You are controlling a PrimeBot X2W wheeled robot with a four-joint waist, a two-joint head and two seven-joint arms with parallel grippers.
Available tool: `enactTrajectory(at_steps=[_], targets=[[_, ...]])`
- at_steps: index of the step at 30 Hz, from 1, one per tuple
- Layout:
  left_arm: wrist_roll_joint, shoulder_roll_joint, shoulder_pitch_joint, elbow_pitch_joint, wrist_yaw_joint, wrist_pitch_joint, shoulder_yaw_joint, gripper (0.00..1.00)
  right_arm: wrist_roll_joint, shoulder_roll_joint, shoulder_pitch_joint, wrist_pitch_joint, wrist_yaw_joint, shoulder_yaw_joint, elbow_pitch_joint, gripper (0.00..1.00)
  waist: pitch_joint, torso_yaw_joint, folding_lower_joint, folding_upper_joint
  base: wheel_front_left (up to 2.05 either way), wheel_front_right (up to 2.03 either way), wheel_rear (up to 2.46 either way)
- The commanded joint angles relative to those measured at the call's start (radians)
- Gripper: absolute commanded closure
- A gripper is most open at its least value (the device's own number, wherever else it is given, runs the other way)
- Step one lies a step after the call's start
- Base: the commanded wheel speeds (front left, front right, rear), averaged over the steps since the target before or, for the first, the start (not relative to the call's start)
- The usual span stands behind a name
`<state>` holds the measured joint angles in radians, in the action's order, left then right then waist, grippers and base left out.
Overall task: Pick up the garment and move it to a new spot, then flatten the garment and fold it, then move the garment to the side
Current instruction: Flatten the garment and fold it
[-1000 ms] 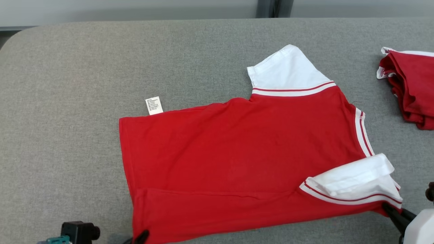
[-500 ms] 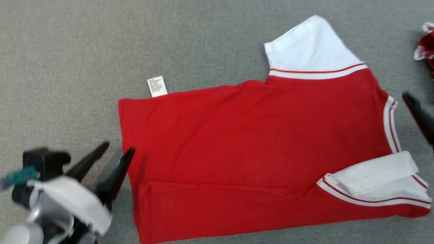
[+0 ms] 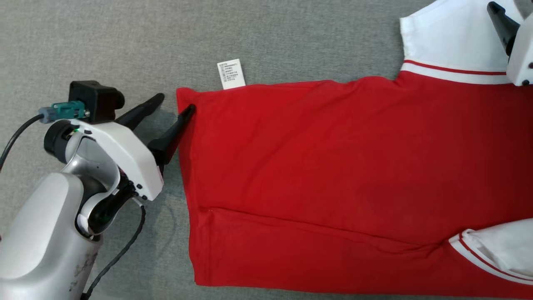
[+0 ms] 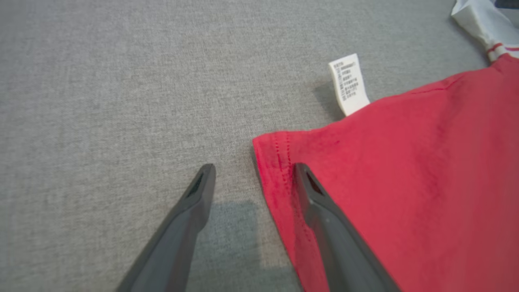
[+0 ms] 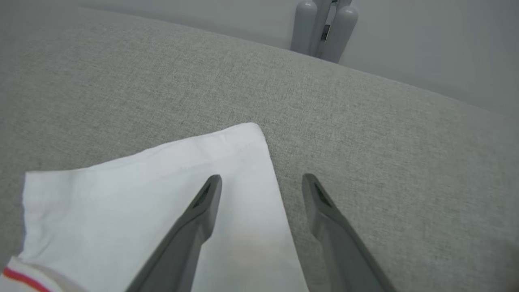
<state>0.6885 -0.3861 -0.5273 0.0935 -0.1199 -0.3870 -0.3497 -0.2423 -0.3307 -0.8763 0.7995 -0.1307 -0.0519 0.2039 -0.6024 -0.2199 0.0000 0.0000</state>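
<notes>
The red garment [image 3: 333, 158] with white sleeves lies flat on the grey cloth table [image 3: 83, 41], a white label [image 3: 231, 74] sticking out from its far edge. My left gripper [image 3: 177, 102] is open at the garment's far left hem corner [image 4: 275, 150]; one finger rests over the hem and the other is over bare table. In the right wrist view my right gripper [image 5: 261, 177] is open at the far white sleeve [image 5: 142, 194], one finger above the sleeve and the other above the table beside its edge. Nothing is held.
The near white sleeve [image 3: 499, 250] lies folded onto itself at the lower right. The table's far edge meets a pale wall with a grey post [image 5: 324, 28]. A black cable [image 3: 120, 254] hangs by my left arm. Bare table lies left of the garment.
Both grippers have opened and let go of the garment's near edge. The left has moved to the far hem corner, the right to the far sleeve. The head camera has moved closer.
</notes>
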Motion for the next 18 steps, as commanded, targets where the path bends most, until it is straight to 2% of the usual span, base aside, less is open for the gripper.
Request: enactTrajectory(at_steps=[1,10,11,13,14,15,16,17,18], targets=[[0.010,0.003,-0.023,0.010,-0.005,0.004,-0.010,0.00,0.005,-0.001,-0.020,-0.014,0.000,0.000,0.022,0.00,-0.009,-0.013,0.0000,0.0000,0.00,0.00,0.00],[0.070,-0.012,-0.073,0.051,-0.011,0.024,-0.093,0.00,0.007,0.007,-0.071,-0.073,0.000,-0.057,0.167,0.00,-0.007,-0.009,0.0000,0.0000,0.00,0.00,0.00],[0.076,-0.015,-0.076,0.053,-0.010,0.027,-0.101,0.00,0.002,0.009,-0.073,-0.078,0.000,-0.063,0.175,0.17,-0.007,-0.007,0.0000,0.0000,0.00,0.00,0.00],[0.090,-0.021,-0.080,0.057,-0.011,0.031,-0.116,0.00,-0.010,0.012,-0.080,-0.092,0.000,-0.077,0.190,0.84,-0.006,-0.002,0.0000,0.0000,0.00,0.00,0.00],[0.095,-0.024,-0.083,0.062,-0.011,0.033,-0.122,0.00,-0.016,0.012,-0.083,-0.105,0.000,-0.082,0.195,1.00,-0.004,0.001,0.0000,0.0000,0.00,0.00,0.00],[0.103,-0.027,-0.087,0.066,-0.011,0.030,-0.133,0.00,-0.027,0.014,-0.081,-0.115,0.000,-0.087,0.202,1.00,-0.001,0.005,0.0000,0.0000,0.00,0.00,0.00],[0.109,-0.029,-0.091,0.065,-0.011,0.034,-0.145,0.55,-0.037,0.017,-0.080,-0.130,0.000,-0.089,0.207,1.00,0.004,0.010,0.0000,0.0000,0.00,0.00,0.00],[0.122,-0.027,-0.093,0.071,-0.011,0.041,-0.149,1.00,-0.042,0.016,-0.082,-0.155,0.000,-0.082,0.209,1.00,0.008,0.014,0.0000,0.0000,0.00,0.00,0.00],[0.127,-0.033,-0.095,0.071,-0.011,0.037,-0.164,1.00,-0.045,0.014,-0.086,-0.178,0.000,-0.077,0.213,1.00,0.013,0.019,0.0000,0.0000,0.00,0.00,0.00]])
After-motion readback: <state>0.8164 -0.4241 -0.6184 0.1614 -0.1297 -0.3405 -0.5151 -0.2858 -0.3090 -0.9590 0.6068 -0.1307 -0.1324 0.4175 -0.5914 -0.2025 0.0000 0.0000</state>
